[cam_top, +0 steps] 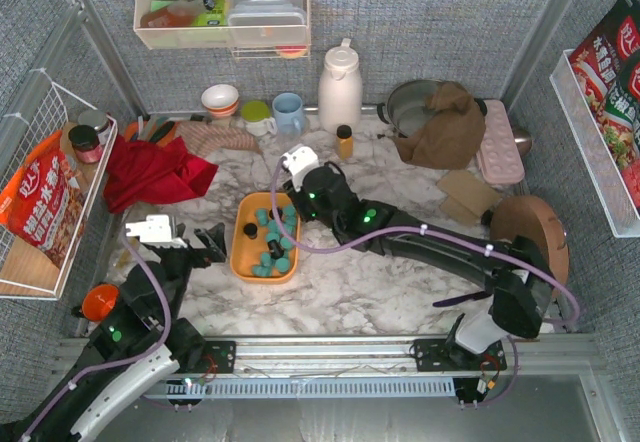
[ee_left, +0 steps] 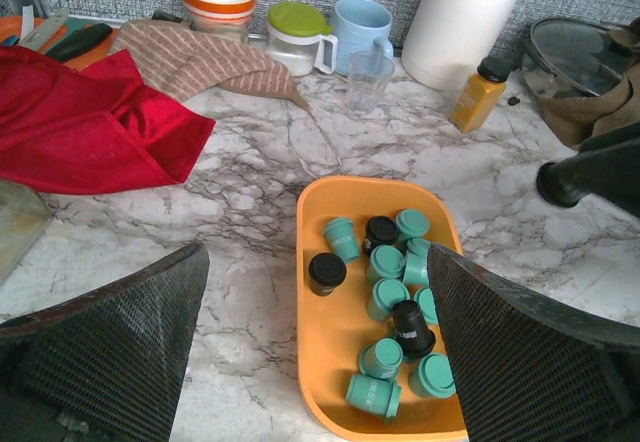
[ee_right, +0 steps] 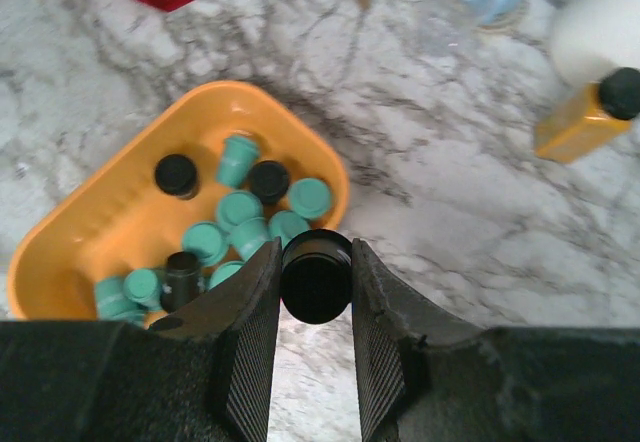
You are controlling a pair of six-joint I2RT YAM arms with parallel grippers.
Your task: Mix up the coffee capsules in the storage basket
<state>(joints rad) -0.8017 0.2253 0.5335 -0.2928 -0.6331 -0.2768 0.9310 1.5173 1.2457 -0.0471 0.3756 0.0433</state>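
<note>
The orange-yellow storage basket (cam_top: 243, 252) lies on the marble table left of centre, with several teal and a few black coffee capsules (cam_top: 270, 242) loose inside. My right gripper (cam_top: 292, 210) hovers over the basket's right edge, shut on a black capsule (ee_right: 316, 280) held between its fingers (ee_right: 245, 332). The basket (ee_right: 90, 232) and capsules (ee_right: 240, 207) show below it. My left gripper (cam_top: 205, 245) is open and empty, just left of the basket; its wide-spread fingers (ee_left: 110, 332) frame the basket (ee_left: 330, 342) and capsules (ee_left: 385, 262).
A red cloth (cam_top: 150, 172) lies at the back left by a wire rack (cam_top: 40, 192). A bowl (cam_top: 220, 99), mugs (cam_top: 288, 112), a white thermos (cam_top: 340, 87) and an amber bottle (cam_top: 345, 142) stand behind. A pot with a brown cloth (cam_top: 445, 127) and a round wooden board (cam_top: 535, 232) are on the right.
</note>
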